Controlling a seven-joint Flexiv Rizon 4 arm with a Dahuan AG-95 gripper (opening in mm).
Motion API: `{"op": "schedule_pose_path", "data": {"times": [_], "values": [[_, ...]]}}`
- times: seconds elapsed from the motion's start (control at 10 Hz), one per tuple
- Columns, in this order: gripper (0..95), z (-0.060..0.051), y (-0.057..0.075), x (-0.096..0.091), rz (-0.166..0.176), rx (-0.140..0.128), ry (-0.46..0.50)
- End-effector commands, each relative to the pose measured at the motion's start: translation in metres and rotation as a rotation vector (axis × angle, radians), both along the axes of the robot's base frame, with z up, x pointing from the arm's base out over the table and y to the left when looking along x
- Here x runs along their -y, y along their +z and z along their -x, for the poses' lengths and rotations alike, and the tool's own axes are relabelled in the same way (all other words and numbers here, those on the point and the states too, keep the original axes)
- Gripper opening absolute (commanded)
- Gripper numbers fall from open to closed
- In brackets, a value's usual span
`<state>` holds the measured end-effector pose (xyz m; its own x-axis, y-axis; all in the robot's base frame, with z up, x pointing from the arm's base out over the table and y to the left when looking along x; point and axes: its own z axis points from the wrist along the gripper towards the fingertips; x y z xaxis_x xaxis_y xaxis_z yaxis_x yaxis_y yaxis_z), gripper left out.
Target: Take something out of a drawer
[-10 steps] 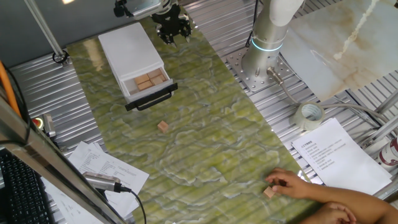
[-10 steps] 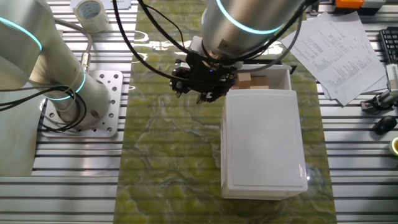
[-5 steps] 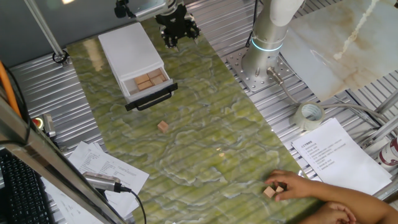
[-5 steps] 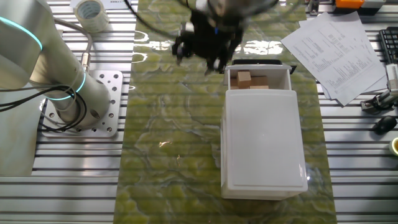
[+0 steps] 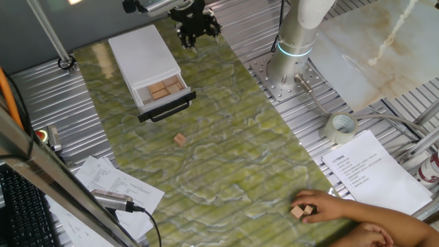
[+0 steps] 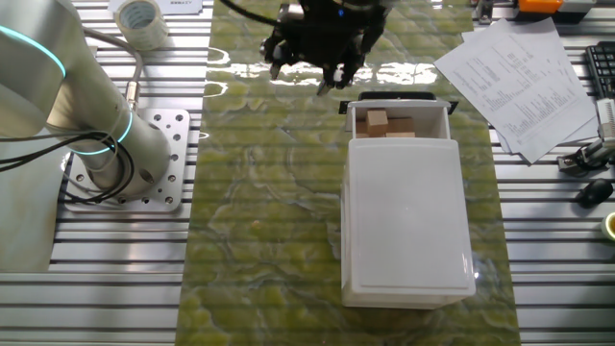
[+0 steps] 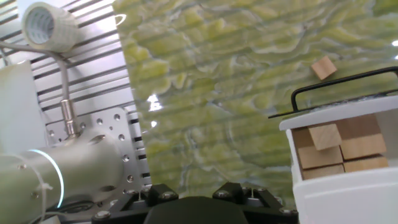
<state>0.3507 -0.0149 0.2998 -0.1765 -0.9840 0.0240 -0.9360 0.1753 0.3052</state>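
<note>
One end effector (image 5: 194,31) above mat beside drawer

gripper (image 6: 322,69) risen, shifted from white box toward drawer (image 6: 402,123) front

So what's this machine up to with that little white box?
The robot arm's black two-finger gripper hangs above the green mat beside the white box, holding nothing visible. The box's shallow white drawer with a black handle is pulled open, with small tan wooden blocks inside. One block lies on the mat, and a person's hand touches more blocks near the edge.
</note>
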Motion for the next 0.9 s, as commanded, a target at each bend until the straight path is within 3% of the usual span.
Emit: {"op": "schedule_pose_path", "data": {"times": [0.1,0.2,0.3,0.4,0.5,0.6,0.9], "values": [[57.0,0.001,0.0,0.0,0.039,0.01,-0.036],[57.0,0.001,0.0,0.0,0.037,0.011,-0.053],[57.0,0.001,0.0,0.0,0.02,0.02,0.011],[76.0,0.001,0.0,0.0,0.013,0.02,0.019],[76.0,0.001,0.0,0.0,0.008,0.02,0.024],[57.0,0.001,0.0,-0.001,0.011,0.025,0.018],[57.0,0.001,0.009,-0.024,0.029,0.058,0.005]]}}
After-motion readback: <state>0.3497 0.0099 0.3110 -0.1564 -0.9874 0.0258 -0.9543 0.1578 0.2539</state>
